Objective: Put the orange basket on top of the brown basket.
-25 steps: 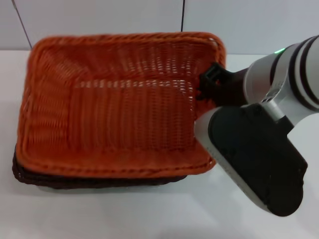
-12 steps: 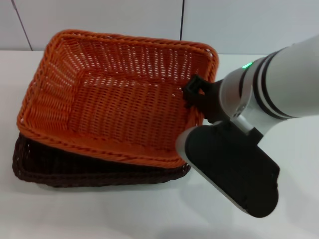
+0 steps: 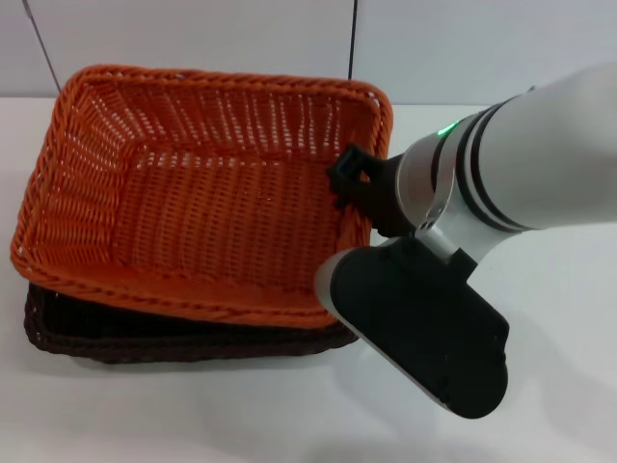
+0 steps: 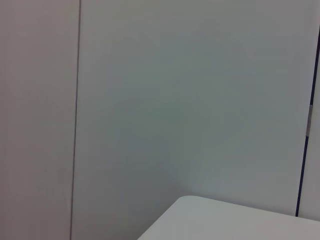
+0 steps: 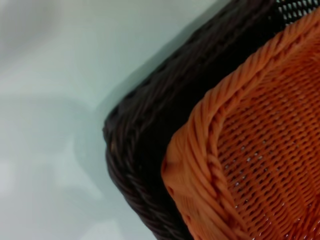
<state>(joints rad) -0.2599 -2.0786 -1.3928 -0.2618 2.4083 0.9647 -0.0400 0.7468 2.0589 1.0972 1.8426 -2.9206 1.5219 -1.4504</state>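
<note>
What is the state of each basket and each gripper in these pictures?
orange basket: over the brown one, tilted, not fully nested.
brown basket: on the white table, beneath the orange one.
right gripper: at the orange basket's right wall.
left gripper: not in view.

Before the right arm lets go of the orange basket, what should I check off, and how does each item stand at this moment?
1. Orange basket over brown basket: ok.
2. Orange basket seated level inside: not ok, tilted, with the brown rim showing along the near side.
3. Corners aligned: not ok; in the right wrist view the orange corner sits inward of the brown corner.
4. Right gripper at the orange basket's right wall: ok.
5. Grip state: ok, holding the basket.
6. Left gripper clear: ok, not in view.
</note>
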